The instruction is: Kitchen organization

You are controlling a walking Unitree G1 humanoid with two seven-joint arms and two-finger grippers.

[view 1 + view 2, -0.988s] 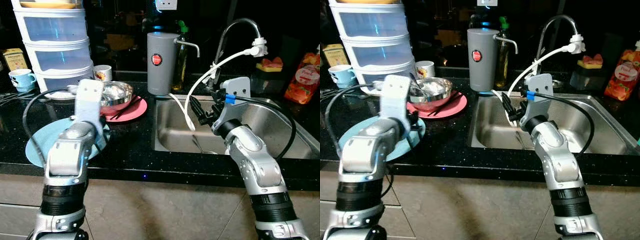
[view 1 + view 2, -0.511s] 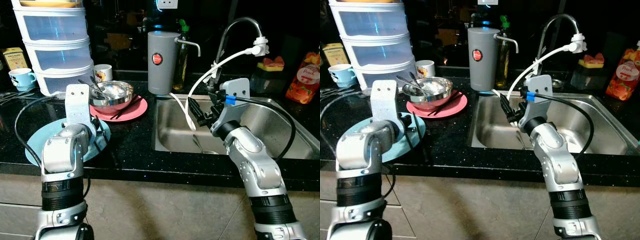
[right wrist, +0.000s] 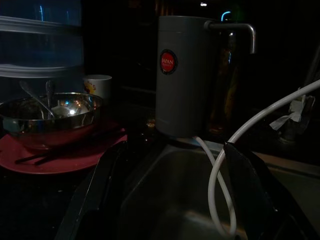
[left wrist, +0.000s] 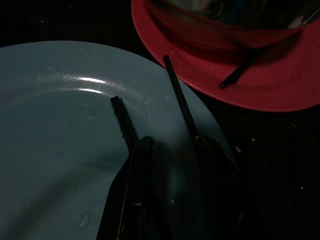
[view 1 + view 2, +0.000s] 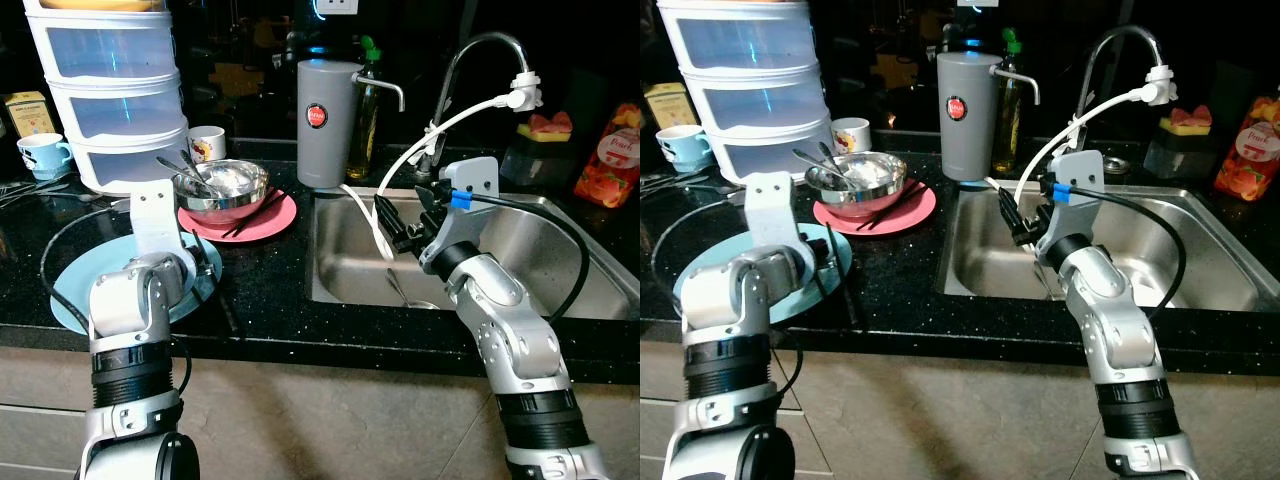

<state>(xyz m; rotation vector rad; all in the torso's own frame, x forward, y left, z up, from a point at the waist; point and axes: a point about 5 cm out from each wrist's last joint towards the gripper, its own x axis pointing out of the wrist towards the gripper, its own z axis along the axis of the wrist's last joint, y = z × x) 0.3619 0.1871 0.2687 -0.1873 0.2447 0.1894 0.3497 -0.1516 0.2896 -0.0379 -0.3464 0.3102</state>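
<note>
Hovering left gripper (image 4: 170,190) over blue plate (image 5: 75,290) at lower left, fingers (image 4: 132,200) parted, empty; right gripper (image 3: 175,200) spread wide above sink (image 5: 560,250), centre right.

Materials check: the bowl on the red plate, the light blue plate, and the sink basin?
The round shiny bowl looks like polished steel: mirror reflections, bright highlights. The light blue round plate is glossy with sharp glints, likely glazed ceramic or melamine; can't tell which. The rectangular sink basin looks like brushed stainless steel: dull grey satin sheen.
</note>
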